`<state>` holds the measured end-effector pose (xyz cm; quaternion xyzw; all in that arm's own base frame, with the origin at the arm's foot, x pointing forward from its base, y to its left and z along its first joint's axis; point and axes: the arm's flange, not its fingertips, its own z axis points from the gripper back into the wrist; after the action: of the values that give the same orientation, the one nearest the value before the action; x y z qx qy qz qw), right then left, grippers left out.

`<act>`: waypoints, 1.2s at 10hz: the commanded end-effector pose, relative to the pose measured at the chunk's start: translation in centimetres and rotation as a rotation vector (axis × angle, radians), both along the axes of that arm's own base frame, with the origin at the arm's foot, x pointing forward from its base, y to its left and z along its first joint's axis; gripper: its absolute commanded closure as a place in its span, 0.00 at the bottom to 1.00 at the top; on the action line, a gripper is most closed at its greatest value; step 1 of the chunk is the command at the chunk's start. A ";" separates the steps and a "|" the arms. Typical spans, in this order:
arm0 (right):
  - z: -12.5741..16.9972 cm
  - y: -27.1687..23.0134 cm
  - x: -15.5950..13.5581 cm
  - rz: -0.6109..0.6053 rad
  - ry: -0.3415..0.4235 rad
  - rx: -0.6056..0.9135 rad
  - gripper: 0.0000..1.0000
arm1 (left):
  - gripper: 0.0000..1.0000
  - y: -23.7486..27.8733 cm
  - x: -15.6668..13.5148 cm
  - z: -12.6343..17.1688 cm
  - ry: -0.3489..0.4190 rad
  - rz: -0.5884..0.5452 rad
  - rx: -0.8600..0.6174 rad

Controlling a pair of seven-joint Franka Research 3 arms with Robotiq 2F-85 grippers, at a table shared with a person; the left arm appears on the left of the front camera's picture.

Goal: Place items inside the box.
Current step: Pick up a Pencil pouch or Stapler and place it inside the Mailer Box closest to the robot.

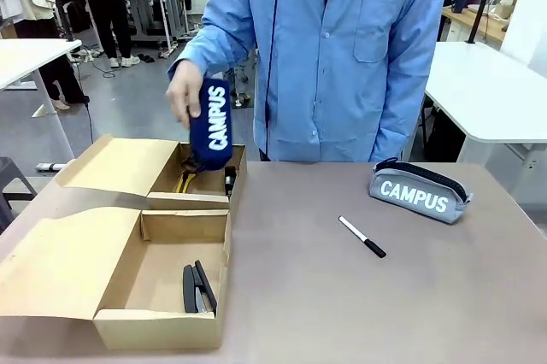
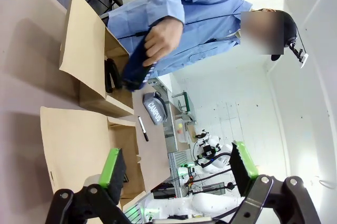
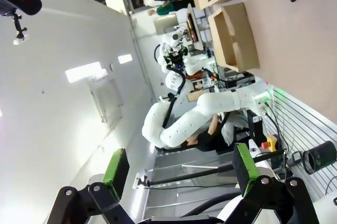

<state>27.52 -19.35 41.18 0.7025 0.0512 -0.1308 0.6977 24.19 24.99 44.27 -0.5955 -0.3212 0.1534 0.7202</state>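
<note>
Front: person's hand holds navy pouch upright, centre-left, low end at the far box. Utility knife lies in there, stapler in the near box. Marker and grey pouch on table, right. Left wrist: left gripper spread, empty. Right wrist: right gripper spread, empty.
</note>
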 end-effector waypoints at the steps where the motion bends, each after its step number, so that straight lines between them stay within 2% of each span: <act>1: 0.7 0.1 -0.1 -0.001 0.022 0.005 0.00 | 0.00 -0.1 0.0 0.1 -0.029 -0.001 -0.003; 10: 0.7 0.1 -0.1 -0.001 0.022 0.005 0.00 | 0.00 -0.1 0.0 0.1 -0.029 -0.001 -0.003; 11: 0.0 0.0 0.0 0.000 0.000 0.000 0.00 | 0.00 -0.1 0.0 0.1 -0.029 -0.001 -0.003; 12: 1.0 1.5 1.2 0.122 -0.101 -0.177 0.00 | 0.00 -0.1 0.0 0.1 -0.029 -0.001 -0.003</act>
<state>27.87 -18.90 41.30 0.6860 0.0538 -0.1107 0.7171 24.19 24.98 44.26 -0.5956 -0.3212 0.1535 0.7201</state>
